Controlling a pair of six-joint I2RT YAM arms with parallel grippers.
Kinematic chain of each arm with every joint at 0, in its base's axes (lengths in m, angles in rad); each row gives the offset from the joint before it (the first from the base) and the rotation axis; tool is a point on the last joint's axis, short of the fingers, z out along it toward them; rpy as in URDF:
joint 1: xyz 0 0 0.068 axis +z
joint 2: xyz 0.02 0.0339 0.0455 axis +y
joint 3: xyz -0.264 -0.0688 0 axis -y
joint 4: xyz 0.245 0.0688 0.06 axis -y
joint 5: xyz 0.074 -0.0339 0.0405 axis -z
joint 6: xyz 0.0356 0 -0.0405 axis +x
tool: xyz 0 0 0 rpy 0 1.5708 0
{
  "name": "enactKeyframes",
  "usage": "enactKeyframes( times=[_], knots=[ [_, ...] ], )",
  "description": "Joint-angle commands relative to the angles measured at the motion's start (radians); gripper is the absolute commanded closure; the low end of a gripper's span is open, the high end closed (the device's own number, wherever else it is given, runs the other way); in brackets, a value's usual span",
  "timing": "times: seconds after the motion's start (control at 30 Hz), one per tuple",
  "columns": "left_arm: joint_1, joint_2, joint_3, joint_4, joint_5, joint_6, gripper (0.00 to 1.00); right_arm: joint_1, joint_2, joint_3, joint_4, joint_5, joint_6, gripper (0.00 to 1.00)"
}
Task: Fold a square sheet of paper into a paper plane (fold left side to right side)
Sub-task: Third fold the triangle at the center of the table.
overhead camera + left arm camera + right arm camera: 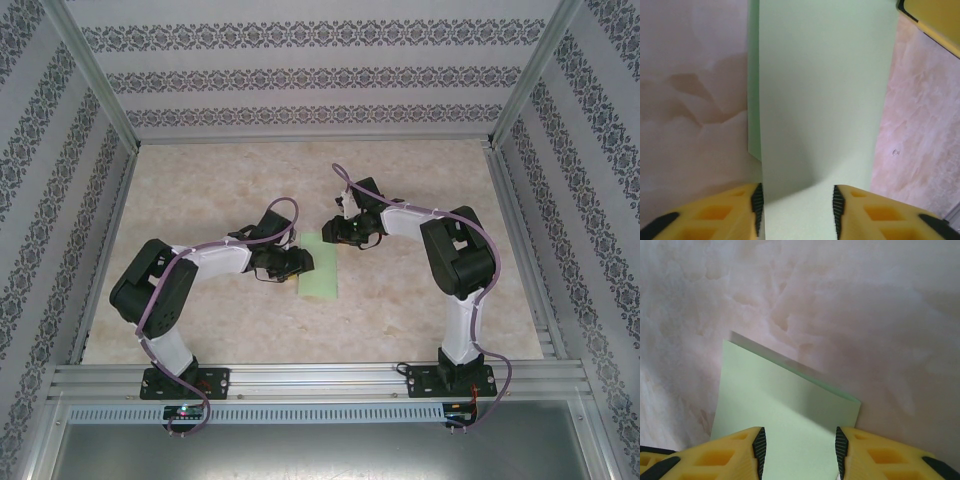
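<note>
1. Now the thin, light green sheet of paper (320,268) lies folded over on the pale, marbled table (420,300). It makes a tall strip between the two arms.
2. The black and yellow left gripper (292,262) sits low at the left side of the strip. Its jaws are apart, and paper shows in the gap.
3. The right gripper (347,232) sits by the far end, and its jaws are apart too.
4. I think the step is pressing the fold flat.
5. To do it well, line up the edges first, because a thin bit of the bottom layer peeks out along one edge.
6. Hold one end still and rub slowly along the fold to make it sharp.
7. Push softly, or the thin paper may slide or wrinkle.
</note>
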Motion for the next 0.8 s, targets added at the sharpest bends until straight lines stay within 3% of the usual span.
enactKeyframes(
  times=[0.0,0.3,0.5,0.63,0.77],
  knots=[
    [-0.012,0.007,0.006,0.008,0.011,-0.006,0.63,0.005,0.000,0.014,-0.012,0.027,-0.026,0.56],
    [-0.018,-0.011,-0.006,0.003,-0.001,-0.028,0.82,-0.027,-0.207,-0.118,0.072,0.087,-0.069,0.48],
    [-0.021,-0.027,-0.010,0.017,-0.007,-0.060,0.94,-0.010,-0.461,-0.353,0.174,0.137,-0.086,0.42],
    [-0.022,-0.029,-0.008,0.024,0.005,-0.074,0.95,0.081,-0.640,-0.525,0.223,0.225,-0.126,0.38],
    [-0.022,-0.021,0.000,0.034,0.023,-0.081,0.95,0.256,-0.745,-0.637,0.220,0.386,-0.202,0.34]
  ],
)
